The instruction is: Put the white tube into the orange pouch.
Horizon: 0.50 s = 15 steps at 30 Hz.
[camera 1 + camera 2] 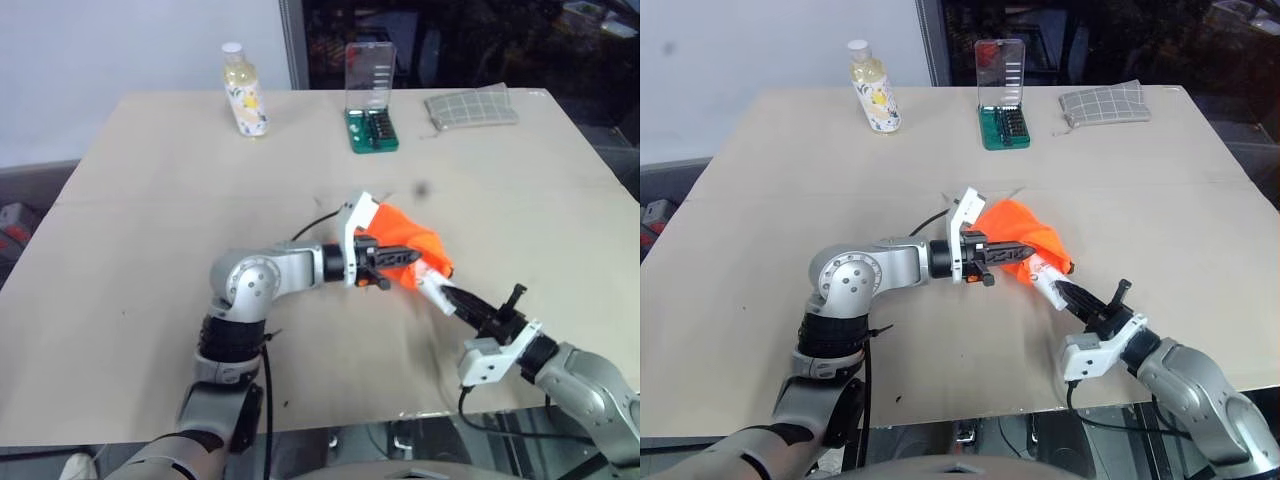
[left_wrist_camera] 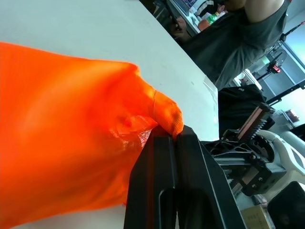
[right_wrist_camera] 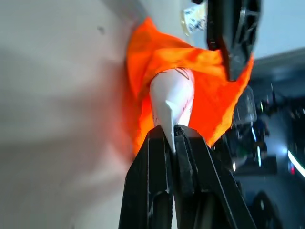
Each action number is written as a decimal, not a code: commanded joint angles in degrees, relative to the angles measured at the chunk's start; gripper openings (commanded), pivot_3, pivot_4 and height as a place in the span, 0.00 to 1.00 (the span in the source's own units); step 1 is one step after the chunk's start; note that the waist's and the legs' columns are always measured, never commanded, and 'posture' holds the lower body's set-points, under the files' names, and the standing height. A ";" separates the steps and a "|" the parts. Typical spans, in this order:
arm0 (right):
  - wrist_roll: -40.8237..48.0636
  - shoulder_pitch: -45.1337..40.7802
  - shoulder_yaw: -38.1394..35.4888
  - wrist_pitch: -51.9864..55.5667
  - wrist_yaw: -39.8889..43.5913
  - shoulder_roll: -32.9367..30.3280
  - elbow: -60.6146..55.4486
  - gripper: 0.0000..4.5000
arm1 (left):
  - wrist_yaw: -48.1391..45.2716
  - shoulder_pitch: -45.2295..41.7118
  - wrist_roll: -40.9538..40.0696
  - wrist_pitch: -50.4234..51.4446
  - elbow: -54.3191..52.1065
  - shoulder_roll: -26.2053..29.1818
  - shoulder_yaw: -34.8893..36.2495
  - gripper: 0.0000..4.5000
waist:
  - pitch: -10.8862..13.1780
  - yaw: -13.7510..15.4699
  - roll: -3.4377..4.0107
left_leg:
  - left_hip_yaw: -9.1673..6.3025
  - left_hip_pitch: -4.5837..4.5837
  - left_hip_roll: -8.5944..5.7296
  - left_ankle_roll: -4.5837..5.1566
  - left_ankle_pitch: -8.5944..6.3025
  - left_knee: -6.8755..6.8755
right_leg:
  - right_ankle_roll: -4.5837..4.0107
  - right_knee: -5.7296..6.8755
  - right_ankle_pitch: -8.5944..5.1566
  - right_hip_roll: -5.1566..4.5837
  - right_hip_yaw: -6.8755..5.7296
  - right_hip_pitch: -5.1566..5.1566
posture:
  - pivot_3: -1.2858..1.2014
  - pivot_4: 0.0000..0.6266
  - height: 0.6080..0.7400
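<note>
Beige worktop [image 1: 150,200] is sitting against a pale wall and dark glass, with a clear yellowish bottle with a white cap [image 1: 243,90], a green bit case with its clear lid up [image 1: 372,100] and a grey checked pouch [image 1: 470,108] lining its far edge.

Your left gripper [image 1: 385,258] is pinching shut on the mouth edge of the bright orange soft fabric pouch [image 1: 408,240], holding it raised mid-worktop. Your right gripper [image 1: 468,305] is clamping narrow on the flat tail of the small white squeeze tube [image 1: 432,287].

Progress, as I'm reading it: insertion is partly done. The tube's front end is sitting inside the pouch mouth and the rear part is sticking out towards your right gripper. Still left: pushing it fully in and letting go.

View differences: the right wrist view is showing the tube nose ringed by orange fabric, which the head views are only hinting at. The left wrist view is showing the pinched fabric fold up close, plus a person in a dark top beyond the worktop.
</note>
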 commanded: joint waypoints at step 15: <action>-0.16 -21.89 7.34 -7.45 -1.10 1.38 19.25 0.02 | -7.59 -1.25 -0.62 -2.40 -2.11 4.15 -2.16 0.00 | 0.04 -1.03 -0.06 | 0.01 0.00 0.00 0.01 0.01 0.03 | 0.02 0.05 0.02 0.00 0.03 0.01 | 0.52 0.24 1.00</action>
